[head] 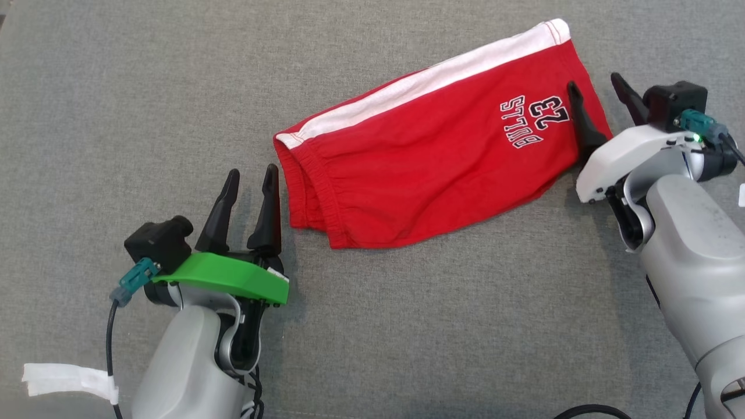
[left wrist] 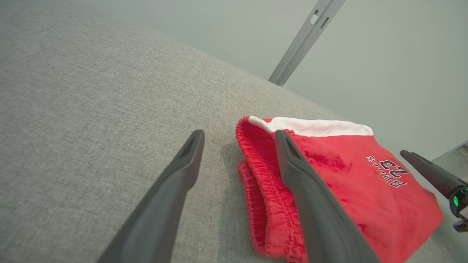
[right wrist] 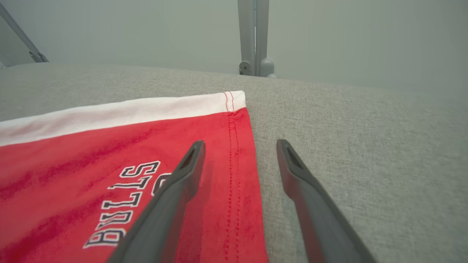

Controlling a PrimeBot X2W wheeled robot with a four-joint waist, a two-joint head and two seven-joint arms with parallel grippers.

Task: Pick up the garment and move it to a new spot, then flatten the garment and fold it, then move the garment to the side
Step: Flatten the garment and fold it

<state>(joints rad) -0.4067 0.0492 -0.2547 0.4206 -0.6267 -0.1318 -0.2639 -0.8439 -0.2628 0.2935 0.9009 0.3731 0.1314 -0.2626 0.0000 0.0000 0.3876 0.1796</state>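
Note:
The garment (head: 430, 157) is a pair of red shorts with a white side stripe and "BULLS 23" lettering, folded in half and lying flat on the grey surface. My left gripper (head: 250, 183) stands open just left of the elastic waistband (left wrist: 256, 175), holding nothing. At the hem end, my right gripper (head: 593, 87) is open too, one finger over the red cloth and the other over bare surface beyond the hem (right wrist: 237, 153). In the left wrist view the right gripper's finger (left wrist: 427, 170) shows past the shorts (left wrist: 365, 190).
A grey fabric-covered table (head: 145, 87) spreads in all directions around the shorts. A strip of white tape (head: 64, 378) hangs off my left arm's cable at the lower left. Metal frame posts (right wrist: 254, 36) stand behind the table's far edge.

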